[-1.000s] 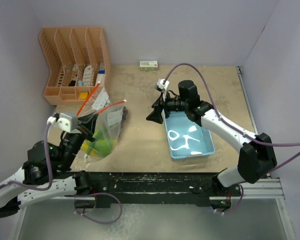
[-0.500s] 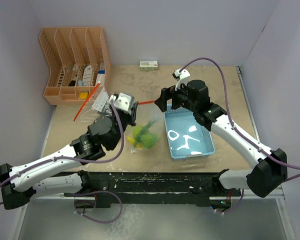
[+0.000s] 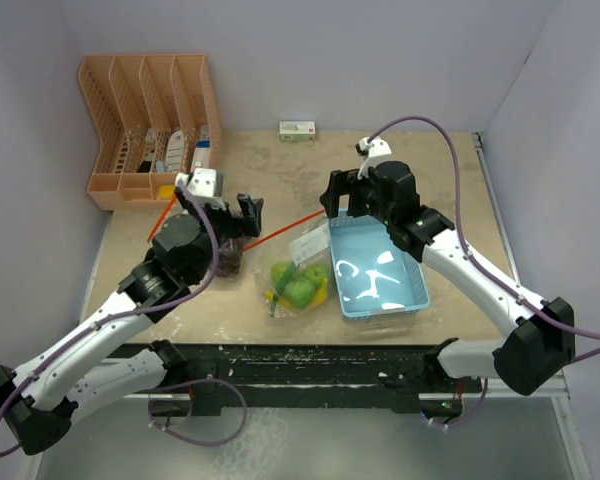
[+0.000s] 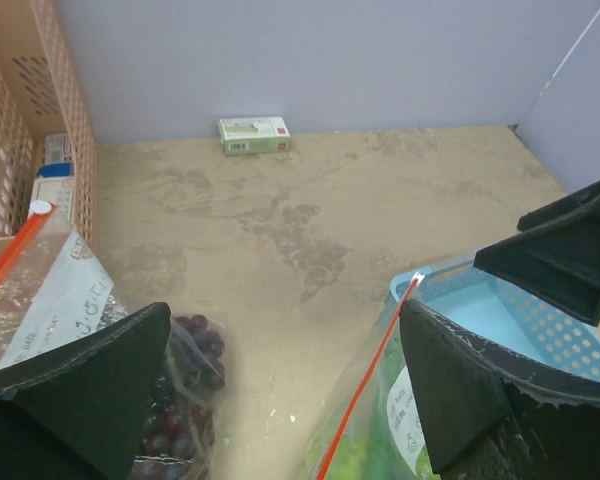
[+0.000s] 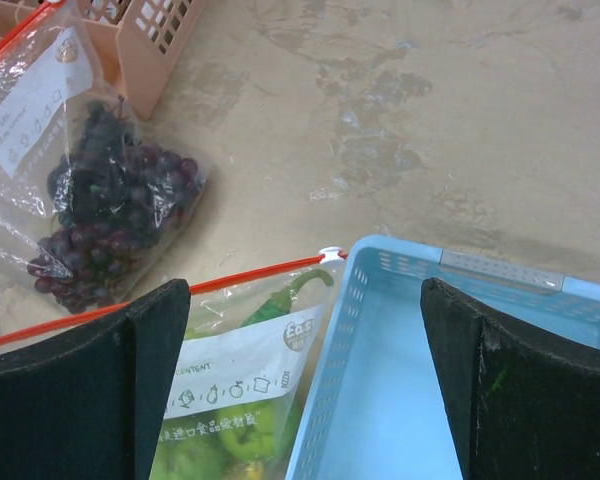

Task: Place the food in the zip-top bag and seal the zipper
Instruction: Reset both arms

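Note:
The clear zip-top bag (image 3: 298, 278) lies flat beside the blue basket, holding bumpy green fruits (image 3: 300, 292), a yellow piece and a long green vegetable (image 5: 292, 294). Its red zipper strip (image 5: 230, 279) runs to a white slider (image 4: 417, 282) at the basket's corner. A second clear bag with dark grapes (image 3: 228, 258) lies left of it. My left gripper (image 3: 225, 215) hovers open above the grapes, and in its wrist view the left gripper (image 4: 280, 400) holds nothing. Over the basket's far-left corner my right gripper (image 3: 338, 200) is open, and the right gripper (image 5: 300, 385) is empty in its own view.
A light-blue plastic basket (image 3: 410, 290) stands right of the bag. An orange slotted organizer (image 3: 150, 120) with small items fills the back left corner. A small white and green box (image 3: 298, 130) lies by the back wall. Walls close in the table on three sides.
My left arm swung from the near left toward the table's middle, carried the bag rightward, then opened and let it drop beside the basket. The right gripper rose slightly and opened fully.

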